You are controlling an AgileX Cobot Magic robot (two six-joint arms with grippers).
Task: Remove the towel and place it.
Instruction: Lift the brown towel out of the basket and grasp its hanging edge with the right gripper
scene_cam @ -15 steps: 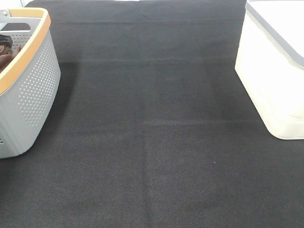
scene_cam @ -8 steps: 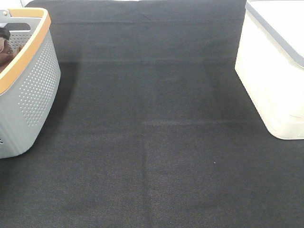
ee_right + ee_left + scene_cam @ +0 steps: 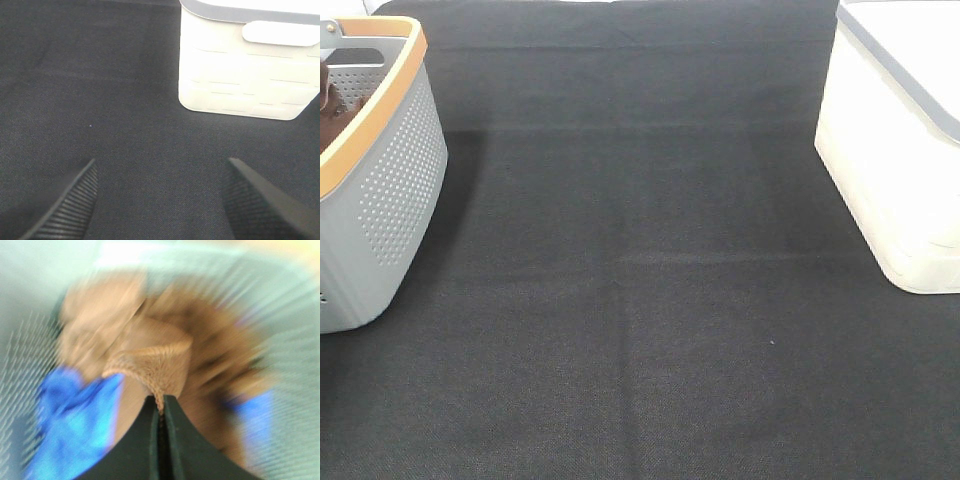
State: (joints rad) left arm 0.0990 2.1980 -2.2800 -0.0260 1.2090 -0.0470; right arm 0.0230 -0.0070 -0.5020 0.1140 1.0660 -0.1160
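Left wrist: towel (image 3: 165, 357) in left hand (image 3: 159, 404)

Your left wrist feed was motion-smeared: towel (image 3: 150, 365) read as tan blur, blue item (image 3: 75, 430) beside it unidentifiable, grey basket (image 3: 20, 355) wall just streaks. In your overhead view, left edge cropped grey basket, towel showed only as sliver inside; right edge cropped white bin (image 3: 895, 170).

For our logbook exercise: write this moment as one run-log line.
left gripper: shut on towel, inside grey basket | right gripper: open, over black mat
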